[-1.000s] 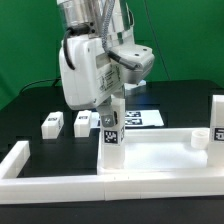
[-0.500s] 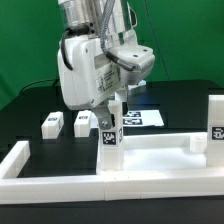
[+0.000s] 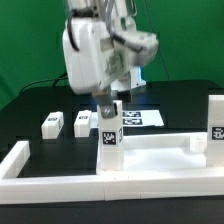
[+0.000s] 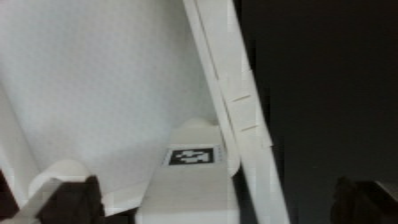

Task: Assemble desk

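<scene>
The arm (image 3: 90,55) reaches straight down over the white desk top (image 3: 160,158), at its corner on the exterior view's left. The claw (image 3: 107,100) gapes wide, holding nothing; its fingers (image 4: 63,200), blurred and cut off in the wrist view, flank an upright tagged leg (image 3: 110,138) standing in that corner. A second leg (image 3: 216,120) is clipped at the exterior view's right.

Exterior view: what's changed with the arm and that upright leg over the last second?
The fingers opened and let go of the leg, and the arm lifted a little, drifting toward the exterior view's right. The leg stayed upright at the corner of the top. The loose legs on the table did not move; the far upright leg shifted slightly left with the top.
</scene>
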Tool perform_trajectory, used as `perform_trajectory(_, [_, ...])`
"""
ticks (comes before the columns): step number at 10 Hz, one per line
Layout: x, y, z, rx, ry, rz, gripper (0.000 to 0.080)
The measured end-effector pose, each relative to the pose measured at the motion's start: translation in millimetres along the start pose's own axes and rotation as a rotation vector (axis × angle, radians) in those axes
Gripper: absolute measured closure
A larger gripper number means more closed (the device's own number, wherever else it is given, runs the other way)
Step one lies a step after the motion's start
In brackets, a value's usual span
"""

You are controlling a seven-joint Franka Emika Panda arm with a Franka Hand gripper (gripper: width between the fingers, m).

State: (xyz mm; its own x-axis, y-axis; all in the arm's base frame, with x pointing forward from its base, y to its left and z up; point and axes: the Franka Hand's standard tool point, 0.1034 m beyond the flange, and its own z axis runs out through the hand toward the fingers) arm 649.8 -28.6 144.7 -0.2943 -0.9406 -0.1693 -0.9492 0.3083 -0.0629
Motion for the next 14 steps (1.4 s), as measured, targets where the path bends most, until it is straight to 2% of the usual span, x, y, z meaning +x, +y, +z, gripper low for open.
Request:
perform_trajectory(1, [-9.2,0.3,-4.6,0.001,-0.002,-0.010,0.0151])
perform_trajectory(2, [-14.3,1.7,-3.1,-0.004,-0.002,-0.023,0.0151])
perform_trajectory(6, [-15.3,3.2,-1.1,-0.009,0.000,-0.042,0.0151])
perform_trajectory(7, [-26.2,10.9,-0.9,-0.025,0.004,-0.104,0.0151])
perform_trajectory(8, [-35.5,25.5,-0.4,-0.040,-0.001,-0.165,0.0151])
perform_trajectory(9, [-40.1,44.8,4.3,-0.064,-0.001,-0.172,0.0151])
perform_trajectory(10, [-41.5,51.1,8.1,-0.075,0.001,-0.176,0.0151])
perform_trajectory(14, [-42.5,50.7,8.7,-0.075,0.000,-0.176,0.0151])
